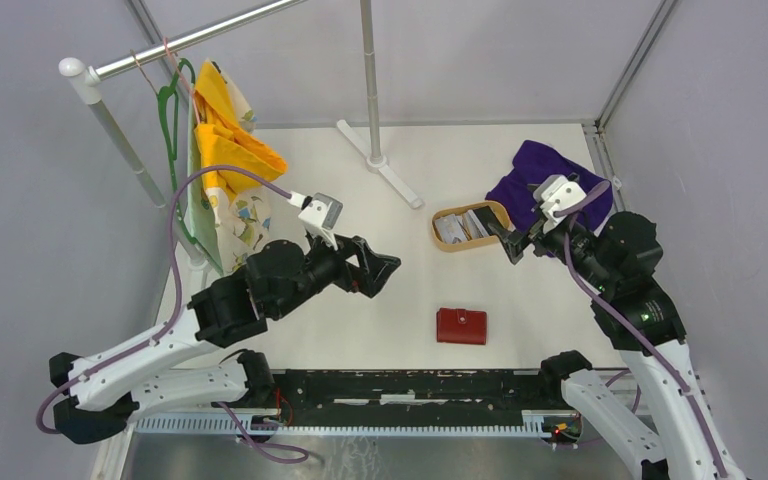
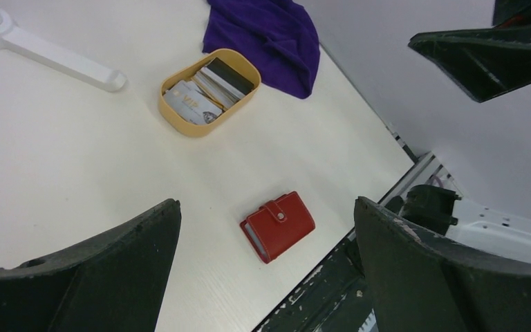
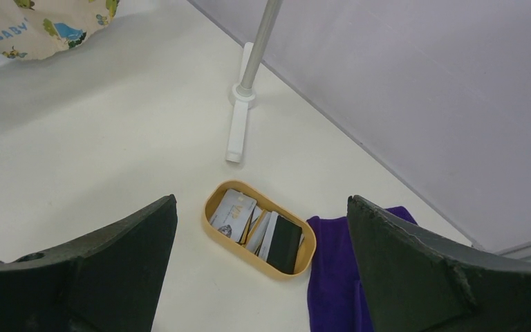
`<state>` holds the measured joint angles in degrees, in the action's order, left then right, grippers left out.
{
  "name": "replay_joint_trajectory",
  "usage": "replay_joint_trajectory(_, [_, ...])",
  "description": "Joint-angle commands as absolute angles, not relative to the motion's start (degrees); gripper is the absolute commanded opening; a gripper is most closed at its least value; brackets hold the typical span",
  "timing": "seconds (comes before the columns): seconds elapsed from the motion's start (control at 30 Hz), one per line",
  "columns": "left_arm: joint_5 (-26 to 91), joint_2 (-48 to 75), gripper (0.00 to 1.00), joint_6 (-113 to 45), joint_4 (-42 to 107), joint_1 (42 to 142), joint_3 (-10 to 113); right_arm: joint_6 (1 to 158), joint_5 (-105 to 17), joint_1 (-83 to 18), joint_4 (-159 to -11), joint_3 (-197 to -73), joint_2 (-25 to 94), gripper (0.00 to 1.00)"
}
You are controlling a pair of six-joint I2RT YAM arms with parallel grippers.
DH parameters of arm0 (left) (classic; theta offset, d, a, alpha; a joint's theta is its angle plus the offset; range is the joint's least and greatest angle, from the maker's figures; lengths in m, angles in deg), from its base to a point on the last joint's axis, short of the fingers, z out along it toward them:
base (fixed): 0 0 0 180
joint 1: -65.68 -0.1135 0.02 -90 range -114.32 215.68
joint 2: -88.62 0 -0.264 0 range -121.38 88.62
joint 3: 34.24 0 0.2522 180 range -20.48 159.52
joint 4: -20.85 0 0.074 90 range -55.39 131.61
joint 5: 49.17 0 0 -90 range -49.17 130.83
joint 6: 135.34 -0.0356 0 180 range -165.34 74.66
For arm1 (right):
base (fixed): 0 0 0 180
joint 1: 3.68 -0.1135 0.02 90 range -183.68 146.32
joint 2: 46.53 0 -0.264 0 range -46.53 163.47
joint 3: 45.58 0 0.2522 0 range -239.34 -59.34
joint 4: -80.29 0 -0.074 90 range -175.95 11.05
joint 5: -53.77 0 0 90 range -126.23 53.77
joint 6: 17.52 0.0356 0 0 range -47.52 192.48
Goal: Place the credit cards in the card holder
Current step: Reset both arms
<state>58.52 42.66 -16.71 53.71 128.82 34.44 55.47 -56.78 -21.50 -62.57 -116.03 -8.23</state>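
The credit cards (image 1: 463,226) lie stacked in a tan oval tray (image 1: 438,238) at the right back of the table, a silvery one (image 2: 192,105) and a black one (image 3: 285,243) uppermost. The card holder (image 1: 461,326), a red wallet snapped closed, lies flat near the front edge. My left gripper (image 1: 388,275) hovers open to the left of the card holder (image 2: 278,226), nothing between its fingers. My right gripper (image 1: 508,245) hangs open just right of the tray and above it, and the cards (image 3: 256,225) show between its fingers.
A purple cloth (image 1: 540,180) lies crumpled right behind the tray. A white rack foot and pole (image 1: 380,165) stand at the back centre. Yellow garments and a printed cloth (image 1: 222,160) hang at the left. A black rail (image 1: 400,390) runs along the near edge.
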Motion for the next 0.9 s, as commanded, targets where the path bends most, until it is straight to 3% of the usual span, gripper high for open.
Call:
replay_joint_trajectory(0.0, [62.15, 41.71, 1.00, -21.95, 54.34, 128.89, 37.18, 59.93, -53.17, -21.12, -64.97, -119.21, -8.31, 0.98])
replay_joint_trajectory(0.13, [66.64, 41.42, 1.00, -23.50, 56.28, 129.00, 37.38, 59.38, -50.49, -20.70, -64.98, -119.40, -8.69, 0.98])
replay_joint_trajectory(0.87, [67.02, 42.80, 1.00, -26.35, 57.33, 128.93, 35.95, 58.75, -54.67, -15.59, -65.71, -117.97, -8.91, 0.98])
